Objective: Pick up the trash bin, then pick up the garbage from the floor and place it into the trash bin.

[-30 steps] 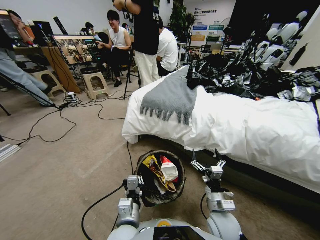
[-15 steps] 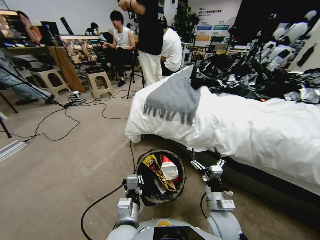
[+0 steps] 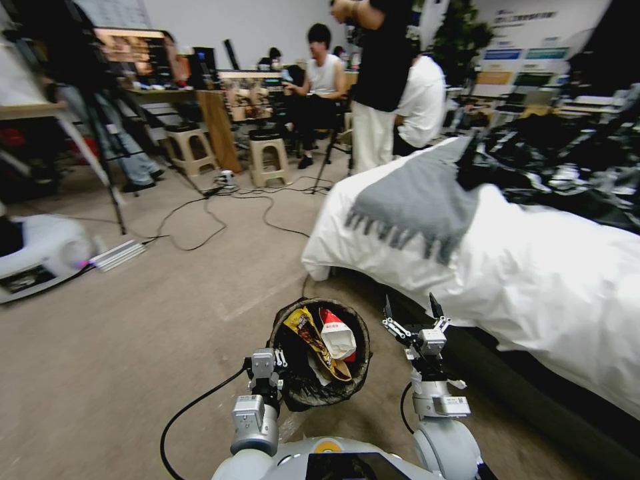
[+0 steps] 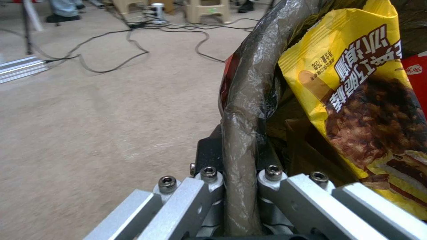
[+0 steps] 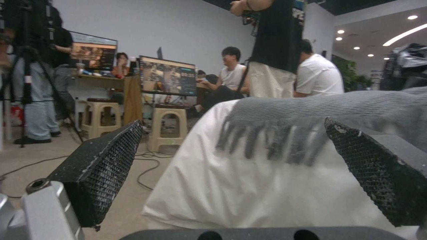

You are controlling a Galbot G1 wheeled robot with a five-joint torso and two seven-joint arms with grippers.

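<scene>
Low in front of the robot's chest, the trash bin [image 3: 320, 353] hangs from the left gripper [image 3: 267, 367], which clamps the bin's bag-lined rim [image 4: 240, 140] between narrowly closed fingers, a grip that seems meant to carry the bin along with its mouth facing up. Inside lie a yellow snack packet [image 3: 308, 337], a red-and-white packet [image 3: 337, 335] and what looks like brown paper beneath them; in the left wrist view the yellow packet presses close against the inner side of the rim just beside the gripper. To the right of the bin, a little apart from it, the right gripper [image 3: 413, 319] points forward with its fingers [image 5: 100, 173] spread wide and nothing between them, apparently kept ready for the next piece of litter. Beyond it sits the bed [image 3: 533, 280] with a grey fringed throw [image 3: 417, 200] over its near-left corner. No loose garbage can be made out on the carpeted floor [image 3: 133, 347] nearby.
</scene>
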